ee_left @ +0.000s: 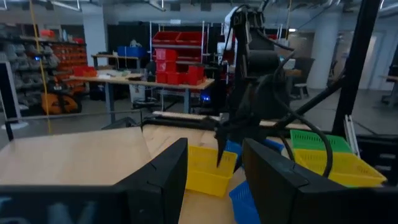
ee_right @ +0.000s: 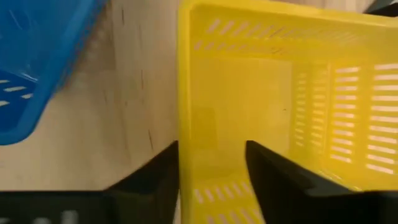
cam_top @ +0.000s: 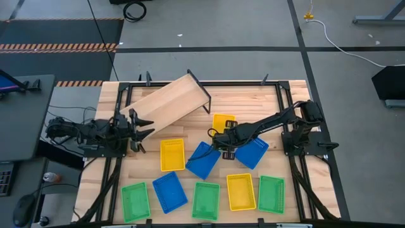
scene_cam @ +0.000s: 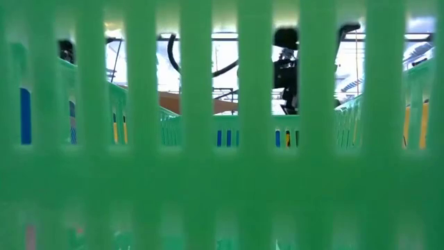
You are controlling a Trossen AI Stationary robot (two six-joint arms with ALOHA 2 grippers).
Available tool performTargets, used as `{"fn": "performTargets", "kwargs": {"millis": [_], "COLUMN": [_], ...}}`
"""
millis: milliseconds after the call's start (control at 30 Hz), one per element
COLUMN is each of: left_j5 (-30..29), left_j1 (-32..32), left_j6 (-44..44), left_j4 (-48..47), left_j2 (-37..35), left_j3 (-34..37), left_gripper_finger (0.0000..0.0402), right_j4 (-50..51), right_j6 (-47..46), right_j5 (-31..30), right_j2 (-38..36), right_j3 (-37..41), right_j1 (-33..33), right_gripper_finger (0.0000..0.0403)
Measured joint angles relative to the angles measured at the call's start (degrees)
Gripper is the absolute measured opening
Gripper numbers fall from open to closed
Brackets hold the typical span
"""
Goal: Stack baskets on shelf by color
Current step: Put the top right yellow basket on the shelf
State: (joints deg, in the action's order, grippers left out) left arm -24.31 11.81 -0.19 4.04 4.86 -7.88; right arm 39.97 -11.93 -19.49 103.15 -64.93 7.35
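Observation:
The shelf lies slanted across the table's far left. Yellow, blue and green baskets lie spread over the table. My right gripper points steeply down at the far yellow basket, open. One finger stands outside this basket's side wall and the other finger stands inside it. My left gripper waits open and level at the table's left, near the shelf's near end, holding nothing. Its own view shows its gripper facing the right arm. My right gripper straddles the yellow basket's side wall from above. The outer finger stands right at the wall, and I cannot tell whether it touches. A gap shows between the inner finger and the wall. The basket rests flat on the table.
Close to my right gripper lie two blue baskets and a yellow one. A row of green, blue and yellow baskets lines the near edge. A green basket wall fills the low view.

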Motion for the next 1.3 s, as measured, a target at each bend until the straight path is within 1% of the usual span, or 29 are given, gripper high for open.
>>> {"fn": "performTargets", "kwargs": {"millis": [33,133,167,200,267,367,500,600,667,733,800,867,900,1000,1100,1167,1233,1300], "left_j5": [-0.07,-0.07,-0.07,-0.07,-0.05,-0.07,-0.04,0.62,1.78,2.92,3.16,3.14,3.14,3.59,6.71,8.1,8.3,8.3], "left_j1": [0.0,0.0,0.0,0.0,0.0,0.0,0.0,0.0,0.0,0.0,0.02,0.0,0.02,0.01,0.0,0.02,0.02,0.02], "left_j6": [0.57,0.87,0.88,0.88,0.86,0.88,0.91,0.92,0.95,0.95,0.95,0.99,0.97,0.9,0.8,-0.13,-0.85,-0.84], "left_j4": [0.73,3.4,4.34,5.15,5.94,6.55,8.28,9.56,9.63,9.82,9.74,9.79,9.75,8.97,7.05,6.69,6.69,6.34], "left_j2": [0.0,0.0,0.0,0.0,0.0,0.0,0.0,0.0,0.0,0.0,0.0,0.0,0.0,0.0,0.0,0.0,0.0,0.0], "left_j3": [0.0,0.0,0.0,0.0,-0.02,-0.02,-0.02,-0.04,-0.04,-0.04,-0.04,-0.04,-0.04,-0.04,-0.04,-0.04,-0.04,-0.04], "left_gripper_finger": [0.016,0.016,0.016,0.016,0.016,0.016,0.016,0.016,0.016,0.016,0.016,0.016,0.016,0.016,0.016,0.016,0.016,0.016], "right_j4": [-0.02,0.15,0.2,0.5,1.82,8.42,18.94,26.65,30.28,31.77,31.45,29.73,28.5,25.19,21.51,19.15,17.36,16.87], "right_j6": [0.17,0.56,0.71,1.09,1.23,0.34,-0.86,0.45,4.2,9.58,15.56,21.58,25.01,35.38,43.25,46.68,48.93,50.09], "right_j5": [0.04,0.07,0.06,0.08,0.02,-0.01,-1.99,-5.47,-8.55,-11.54,-14.28,-15.21,-14.84,-10.97,-4.15,2.0,7.28,10.44], "right_j2": [0.0,0.0,0.0,0.0,0.0,0.0,-0.24,-0.24,-0.26,-0.28,-0.29,-0.37,-0.37,-0.37,-0.37,-0.37,-0.37,-0.17], "right_j3": [0.01,0.01,0.02,0.0,-0.05,-2.21,-8.52,-15.36,-20.7,-26.17,-31.64,-36.46,-38.6,-44.21,-48.42,-49.66,-49.83,-49.83], "right_j1": [0.03,0.02,-0.04,-0.06,-0.08,0.21,2.05,3.95,5.04,5.86,6.13,5.56,4.96,2.21,-1.92,-5.32,-8.79,-11.99], "right_gripper_finger": [0.0136,0.0047,0.0024,0.0015,0.0016,0.0011,0.0011,0.0011,0.0011,0.0011,0.0011,0.0011,0.0011,0.001,0.001,0.001,0.001,0.001]}}
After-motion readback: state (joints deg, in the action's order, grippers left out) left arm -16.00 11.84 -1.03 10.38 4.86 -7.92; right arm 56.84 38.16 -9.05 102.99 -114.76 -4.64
